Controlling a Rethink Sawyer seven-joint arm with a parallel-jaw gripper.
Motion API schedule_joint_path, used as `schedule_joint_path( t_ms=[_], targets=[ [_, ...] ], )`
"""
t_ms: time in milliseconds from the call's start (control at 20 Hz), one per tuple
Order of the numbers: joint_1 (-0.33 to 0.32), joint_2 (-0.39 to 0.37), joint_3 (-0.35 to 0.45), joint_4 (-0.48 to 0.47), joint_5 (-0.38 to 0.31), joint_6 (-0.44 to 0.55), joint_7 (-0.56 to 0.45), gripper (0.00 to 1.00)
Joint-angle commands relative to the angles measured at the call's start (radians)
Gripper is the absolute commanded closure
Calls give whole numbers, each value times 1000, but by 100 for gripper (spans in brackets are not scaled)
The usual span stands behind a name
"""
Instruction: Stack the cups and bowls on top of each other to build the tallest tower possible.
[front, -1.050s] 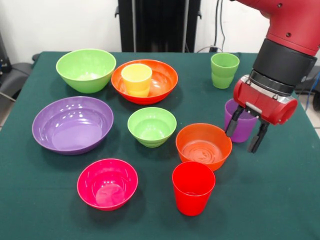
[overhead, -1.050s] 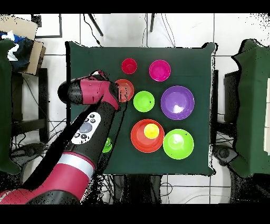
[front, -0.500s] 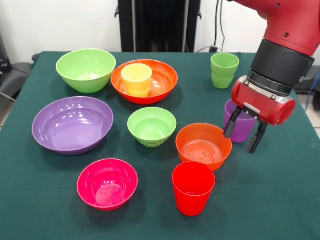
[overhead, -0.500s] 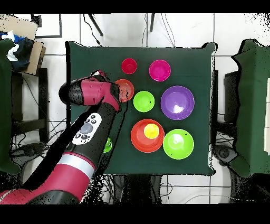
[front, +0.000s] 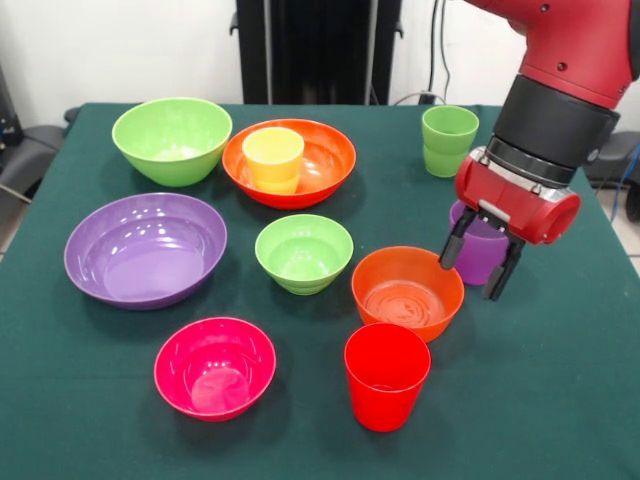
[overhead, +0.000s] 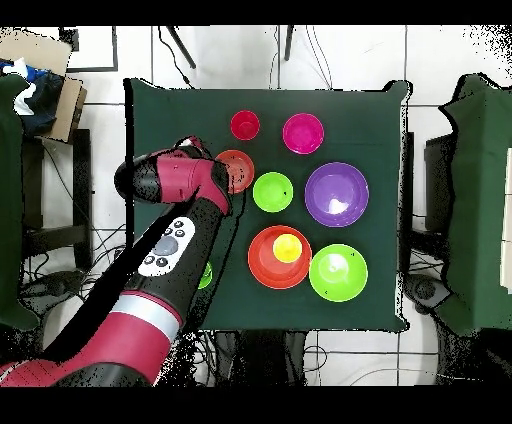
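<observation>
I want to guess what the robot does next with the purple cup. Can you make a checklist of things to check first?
1. Gripper open: ok, its two fingers stand spread apart.
2. Gripper empty: ok, nothing is between the fingers.
3. Gripper lined up with the purple cup: ok in the front view, one finger shows on each side of it; the overhead view hides the cup under the arm, so depth cannot be confirmed.
4. Purple cup upright: ok as far as it shows; its rim is partly hidden.
5. Room beside the cup: cannot tell, the small orange bowl sits close to the nearer finger.
6. Tower begun: not ok, only the yellow cup sits in the large orange bowl.
</observation>
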Motion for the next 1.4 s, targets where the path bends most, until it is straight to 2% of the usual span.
schedule_joint_path(
  t_ms=[50,650,1400],
  targets=[
    [11,42,132,59,-14,-48,91,0],
    [-6,100,137,48,-30,-135,78,0],
    [-12,131,129,49,-43,-149,49,0]
  ],
)
